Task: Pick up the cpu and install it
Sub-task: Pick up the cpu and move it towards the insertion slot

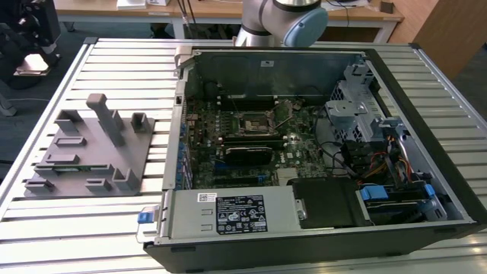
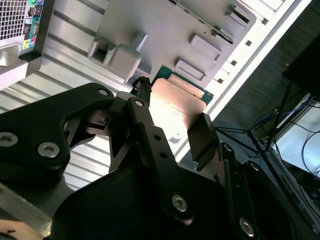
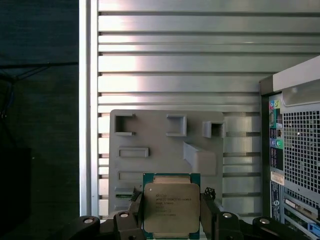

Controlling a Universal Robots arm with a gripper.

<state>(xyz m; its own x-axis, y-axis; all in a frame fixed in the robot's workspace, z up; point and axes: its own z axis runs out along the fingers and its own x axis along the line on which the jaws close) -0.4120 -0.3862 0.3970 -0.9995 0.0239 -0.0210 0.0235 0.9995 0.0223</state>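
The claw (image 3: pixel 171 202) clasps the cpu (image 3: pixel 171 210) by its edges over the grey fixture (image 3: pixel 150 135).

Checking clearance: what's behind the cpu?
The grey plastic fixture plate on the slatted metal table; the silver square cpu, held in the black gripper, covers part of it.

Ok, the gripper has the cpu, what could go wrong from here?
1. The gripper pinches the cpu by two opposite edges only, so a jolt could tilt or drop it.
2. The socket sits deep inside the computer case, near cables, so the arm might snag going in.
3. If the cpu arrives rotated or tilted, it may seat badly.
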